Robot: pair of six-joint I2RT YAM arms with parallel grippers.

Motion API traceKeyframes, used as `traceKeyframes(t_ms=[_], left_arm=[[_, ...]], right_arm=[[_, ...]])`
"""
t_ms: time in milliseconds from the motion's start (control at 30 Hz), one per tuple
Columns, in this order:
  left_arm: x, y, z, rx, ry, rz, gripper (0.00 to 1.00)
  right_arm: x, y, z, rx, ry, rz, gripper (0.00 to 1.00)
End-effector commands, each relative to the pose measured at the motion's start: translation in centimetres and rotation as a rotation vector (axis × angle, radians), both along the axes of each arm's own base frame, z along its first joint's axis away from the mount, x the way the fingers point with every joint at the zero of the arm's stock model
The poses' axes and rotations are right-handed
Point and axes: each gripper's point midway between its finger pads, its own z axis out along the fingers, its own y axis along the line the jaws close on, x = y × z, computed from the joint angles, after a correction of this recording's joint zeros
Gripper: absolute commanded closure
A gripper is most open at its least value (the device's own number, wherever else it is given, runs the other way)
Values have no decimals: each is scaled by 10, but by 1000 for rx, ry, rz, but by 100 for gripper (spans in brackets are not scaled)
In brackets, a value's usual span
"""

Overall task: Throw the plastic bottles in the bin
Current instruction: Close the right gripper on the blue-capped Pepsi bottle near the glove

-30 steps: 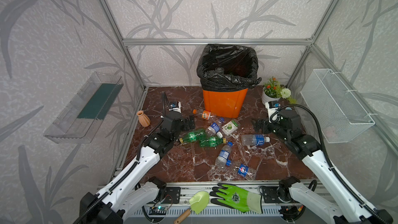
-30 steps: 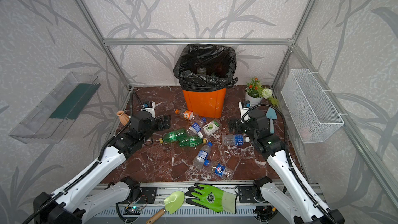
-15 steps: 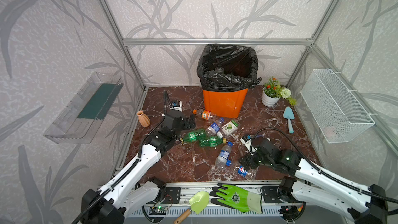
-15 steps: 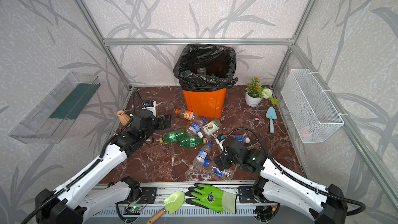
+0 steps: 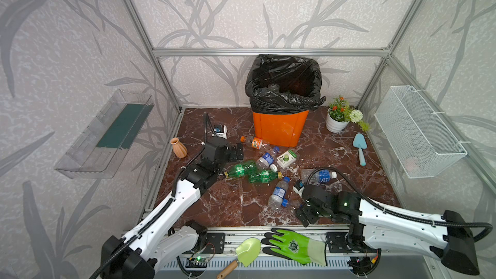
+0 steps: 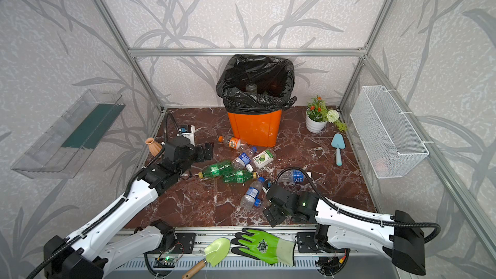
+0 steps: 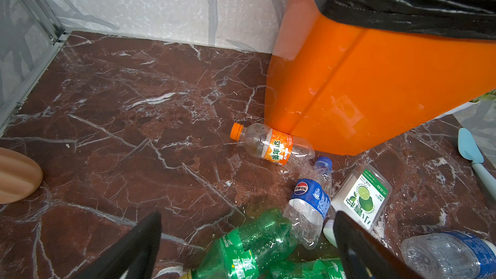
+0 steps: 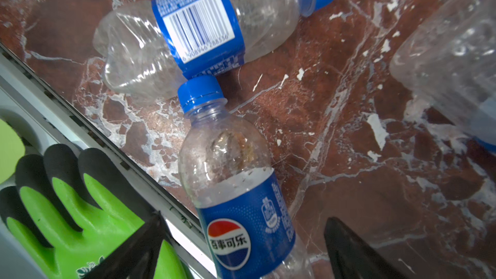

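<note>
1. Here, my right pincer (image 8: pixel 243 220) is spread either side of the cola bottle (image 8: pixel 233 183) lying on the surface (image 5: pixel 228 205), so it can close on it.
2. My left pincer (image 7: pixel 247 216), spread too, hovers above the green bottles (image 7: pixel 249 245) in front of the bin (image 5: pixel 279 127).

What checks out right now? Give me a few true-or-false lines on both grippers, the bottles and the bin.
1. The right gripper is open and grips nothing, with a Pepsi bottle under it. True.
2. The left gripper holds a green bottle. False: it is open and empty above the green bottles.
3. The orange-capped bottle lies beside the orange bin's base. True.
4. The bin is empty. False: a clear bottle shows inside its black bag.
5. The green glove lies among the bottles. False: it lies on the front rail.
</note>
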Motion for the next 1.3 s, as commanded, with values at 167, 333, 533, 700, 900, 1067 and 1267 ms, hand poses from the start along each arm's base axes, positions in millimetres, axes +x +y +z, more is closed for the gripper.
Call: traceKeyframes(t_ms=[167, 333, 533, 700, 900, 1067, 1267], left_arm=[[-2, 1, 2, 5, -8, -3, 1], [-3, 2, -1, 5, -6, 2, 1], [-2, 3, 0, 8, -8, 7, 1], [-1, 2, -2, 12, -2, 6, 1], [1, 1, -1, 11, 0, 7, 1], [2, 0, 0, -1, -4, 8, 1], [4, -1, 2, -12, -9, 14, 1]], right_arm=[[-7, 5, -8, -74, 72, 31, 9], [-11, 7, -18, -144, 119, 61, 14], [-8, 5, -24, -198, 126, 55, 25], [-7, 3, -28, -241, 135, 64, 33], [-1, 0, -18, -293, 123, 46, 50], [12, 4, 7, -238, 32, 20, 52], [50, 0, 86, -6, -261, -122, 54]])
